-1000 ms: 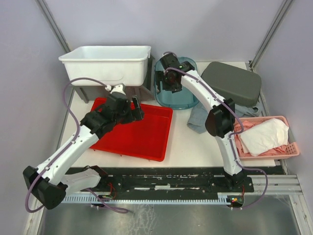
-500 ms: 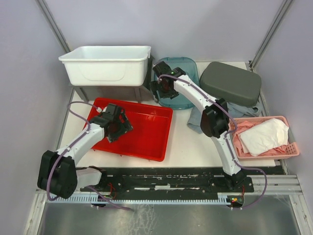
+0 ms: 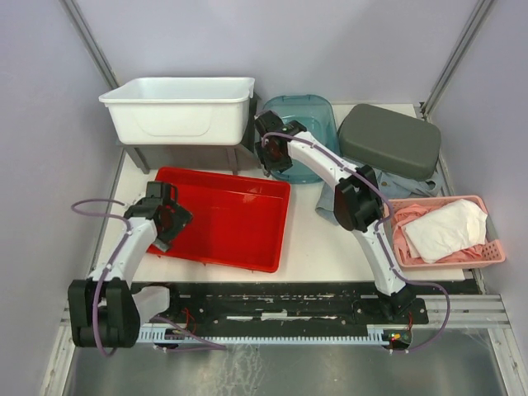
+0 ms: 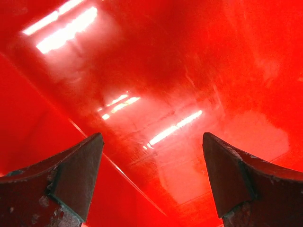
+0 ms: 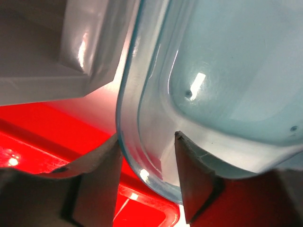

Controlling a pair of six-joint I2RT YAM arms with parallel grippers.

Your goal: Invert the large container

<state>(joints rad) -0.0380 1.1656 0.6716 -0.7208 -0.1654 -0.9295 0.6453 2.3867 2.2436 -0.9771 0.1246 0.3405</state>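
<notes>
The large container is a translucent blue tub [image 3: 309,124] standing open side up at the back centre, between the white bin and the grey container. My right gripper [image 3: 272,153] is at its near-left corner. In the right wrist view the gripper [image 5: 147,142] is open with its jaws astride the tub's rim [image 5: 130,109], one finger outside and one inside, with a gap left at the inner wall. My left gripper [image 3: 161,216] is open and empty over the left end of the red tray [image 3: 239,223]. The left wrist view shows the gripper [image 4: 151,142] just above the tray floor [image 4: 165,71].
A white bin [image 3: 177,107] stands on a stand at the back left, close beside the tub. A grey upturned container [image 3: 389,140] lies at the back right. A grey cloth [image 3: 334,202] lies near the centre. A pink basket [image 3: 495,247] with white cloth sits at the right.
My right gripper came down onto the tub's near-left rim. My left arm drew back and to the left, from the tray's middle to its left end.
</notes>
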